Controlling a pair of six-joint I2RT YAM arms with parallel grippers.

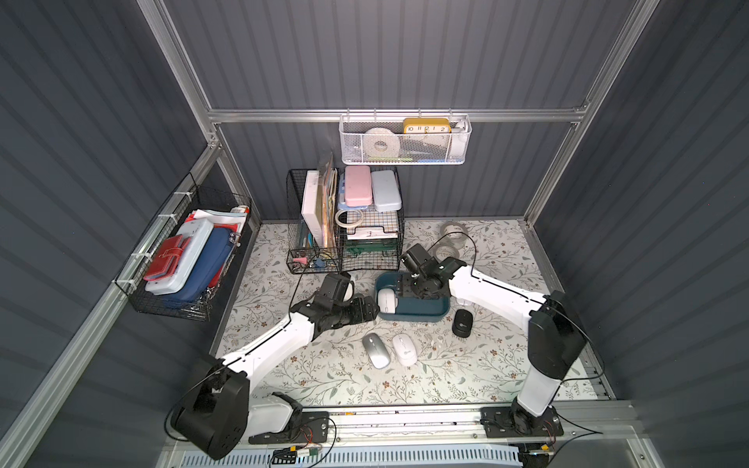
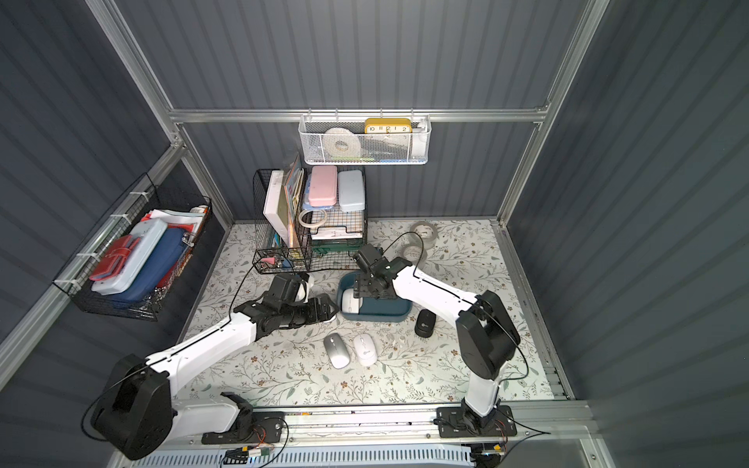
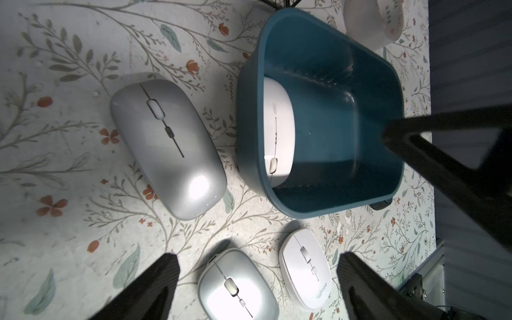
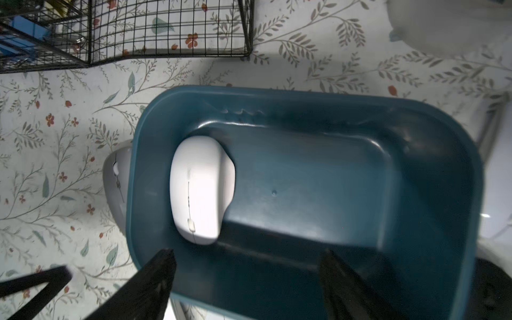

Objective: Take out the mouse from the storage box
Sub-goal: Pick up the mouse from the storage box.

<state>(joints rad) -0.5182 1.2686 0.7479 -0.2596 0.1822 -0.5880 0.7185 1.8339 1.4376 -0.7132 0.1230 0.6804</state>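
Left gripper [image 3: 256, 257]: jaws wide apart, nothing held. It hovers over the mat [image 1: 486, 364] just beside the box's short end.
Right gripper [image 4: 246, 252]: jaws well spread, empty. Fingers [image 4: 155, 277] reach in over the box interior, with the mouse ahead of one finger and apart from it.
Mouse [image 4: 199, 191]: white, inside the box, lying against the short end wall on the left-arm side.
Box [image 1: 417, 315]: teal, on the mat mid-table, one mouse in it.
Outside box: grey mouse [image 3: 166, 146] just beside that end wall. Silver mouse [image 1: 375, 350] and white mouse [image 1: 404, 350] lie side by side nearer the robot. Black mouse [image 1: 462, 323] sits near the other end.
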